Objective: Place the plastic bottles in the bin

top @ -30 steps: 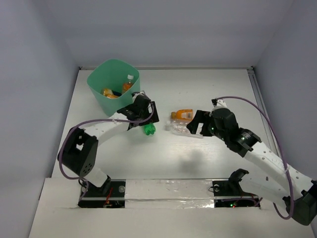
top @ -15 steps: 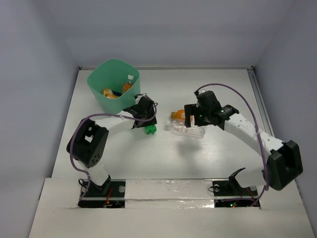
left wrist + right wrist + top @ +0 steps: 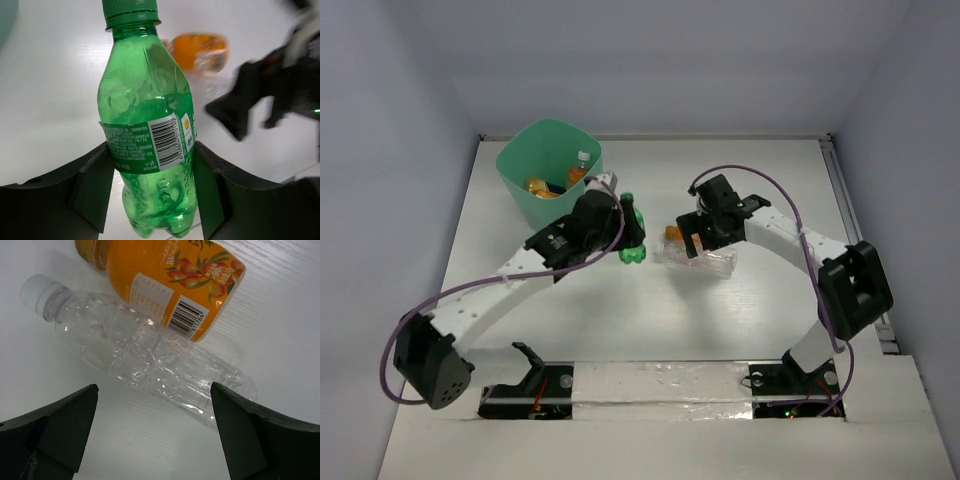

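Surface [image 3: 720,320]: white; carries every item but the green bottle.
Bin [image 3: 520,195]: mint-green, upright, far left; binned bottles [image 3: 578,170], orange, inside.
Left gripper [image 3: 150,175]: clamped on the green bottle [image 3: 145,125] at its labelled waist, just beside the Bin's near-right wall.
Right gripper [image 3: 152,415]: spread wide, straddling the clear bottle [image 3: 150,365] without touching it.
Green bottle: long axis near-to-far in the top view, cap toward the far wall.
Clear bottle: on its side, mid-surface, axis left-right, white cap leftward.
Orange bottle [image 3: 170,280]: lying on the surface, touching the clear bottle's far side.
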Controlling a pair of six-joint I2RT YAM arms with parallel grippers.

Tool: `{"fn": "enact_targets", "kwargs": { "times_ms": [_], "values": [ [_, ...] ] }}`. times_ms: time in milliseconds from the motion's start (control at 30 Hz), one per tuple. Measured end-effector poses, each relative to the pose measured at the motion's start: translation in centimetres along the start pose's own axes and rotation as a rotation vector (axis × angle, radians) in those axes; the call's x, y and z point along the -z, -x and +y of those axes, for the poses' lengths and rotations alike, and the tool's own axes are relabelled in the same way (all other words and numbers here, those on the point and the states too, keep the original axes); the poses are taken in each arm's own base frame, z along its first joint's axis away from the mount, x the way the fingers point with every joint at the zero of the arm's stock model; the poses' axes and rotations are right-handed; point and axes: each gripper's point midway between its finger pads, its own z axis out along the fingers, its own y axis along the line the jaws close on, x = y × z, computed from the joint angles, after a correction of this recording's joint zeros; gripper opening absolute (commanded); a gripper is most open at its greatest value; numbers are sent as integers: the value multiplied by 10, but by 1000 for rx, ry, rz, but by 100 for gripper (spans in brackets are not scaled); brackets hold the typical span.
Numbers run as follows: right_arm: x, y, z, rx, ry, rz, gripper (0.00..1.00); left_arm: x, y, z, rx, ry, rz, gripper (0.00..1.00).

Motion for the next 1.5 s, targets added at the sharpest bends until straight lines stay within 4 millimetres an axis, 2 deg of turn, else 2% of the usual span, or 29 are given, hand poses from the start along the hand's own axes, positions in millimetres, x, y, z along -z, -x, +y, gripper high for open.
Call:
{"fn": "enact_targets", "kwargs": {
  "times_ms": [100,200,300,333,400,467,533,633,733,833,867,967,1000,1100,1233,1333,1367,1500],
  "values": [
    [-8,-5,3,14,20,30,100,41,53,-32,1,-72,-120,35],
    [-15,-11,8,14,48,62,100,87,119,-63,-6,-131,-273,36],
    [-19,-21,13,4,78,89,100,135,180,-77,-11,-154,-433,36],
    [-20,-26,14,-4,88,99,100,144,194,-76,-10,-148,-470,36],
    [-21,-39,17,-18,108,129,99,167,235,-58,2,-98,-577,36],
    [-21,-52,20,-32,121,156,98,174,259,-31,15,-23,-636,37],
    [-21,-65,24,-37,131,181,96,169,273,2,31,73,-653,37],
    [-20,-78,36,-26,152,206,89,146,279,41,43,177,-621,37],
    [-20,-84,52,-6,180,212,76,110,268,69,44,245,-539,40],
    [-16,-86,63,-7,202,206,62,79,249,90,41,294,-455,54],
    [-14,-86,65,-10,210,200,61,71,242,95,39,306,-431,68],
    [6,-76,72,-30,243,143,52,61,230,104,32,324,-394,83],
    [17,-69,74,-35,257,109,51,61,230,104,31,324,-395,85],
    [50,-41,82,-48,303,1,48,67,236,99,27,306,-423,86],
    [103,15,101,-60,399,-163,48,89,242,86,20,260,-472,83],
    [148,66,124,-67,512,-304,48,119,246,73,14,214,-530,76],
    [165,83,133,-68,553,-345,49,130,247,68,12,198,-553,69],
    [215,156,171,-76,707,-504,50,179,239,55,15,139,-644,54]
  ]
}}
